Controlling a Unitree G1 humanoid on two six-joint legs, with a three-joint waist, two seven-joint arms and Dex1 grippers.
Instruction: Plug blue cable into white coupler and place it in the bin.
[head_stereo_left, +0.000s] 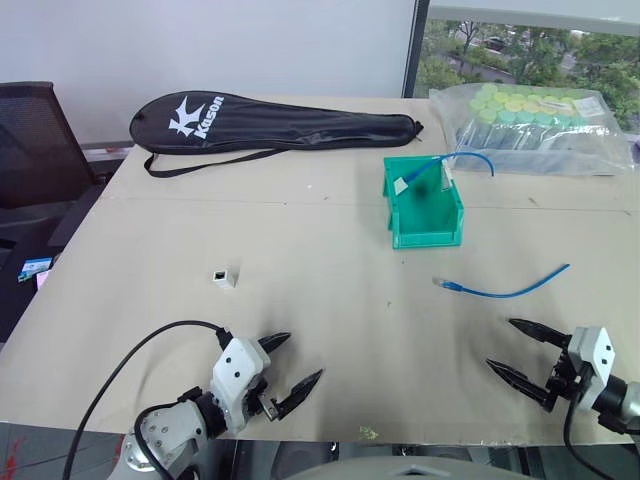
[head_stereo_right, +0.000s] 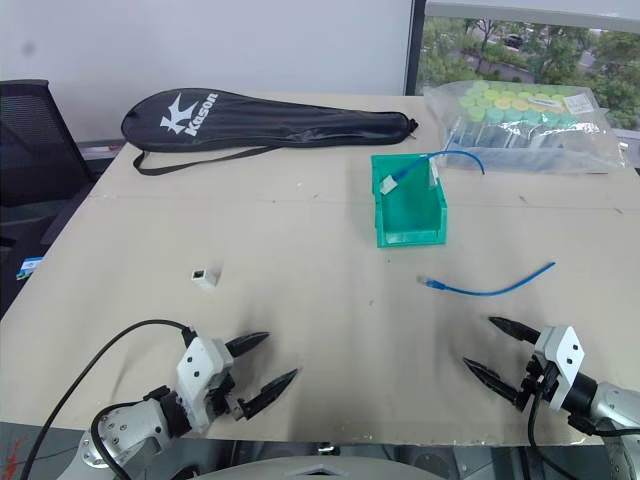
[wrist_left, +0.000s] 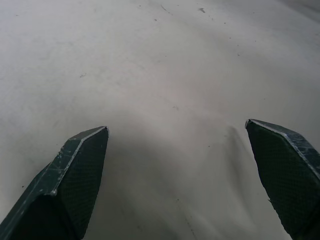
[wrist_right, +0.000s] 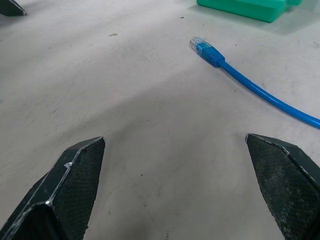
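Blue cable (head_stereo_left: 503, 288) lies loose on table (head_stereo_left: 300, 250), clear plug toward my left, just ahead of my right gripper (head_stereo_left: 518, 352). White coupler (head_stereo_left: 223, 277) sits alone, ahead of my left gripper (head_stereo_left: 291, 364). Green bin (head_stereo_left: 424, 203) farther back, second blue cable (head_stereo_left: 455, 160) in it. I see both grippers spread wide, holding nothing.

Broad beige table (head_stereo_left: 330, 330) with a faint seam running across its far part, surface lightly scuffed and speckled. Behind it, plain white wall (head_stereo_left: 250, 45) meeting a dark vertical window frame (head_stereo_left: 412, 48); through the window (head_stereo_left: 540, 45), green trees in daylight. At the far left, black office chair (head_stereo_left: 35, 140) beside the table's edge, with dark floor (head_stereo_left: 25, 290) below it.
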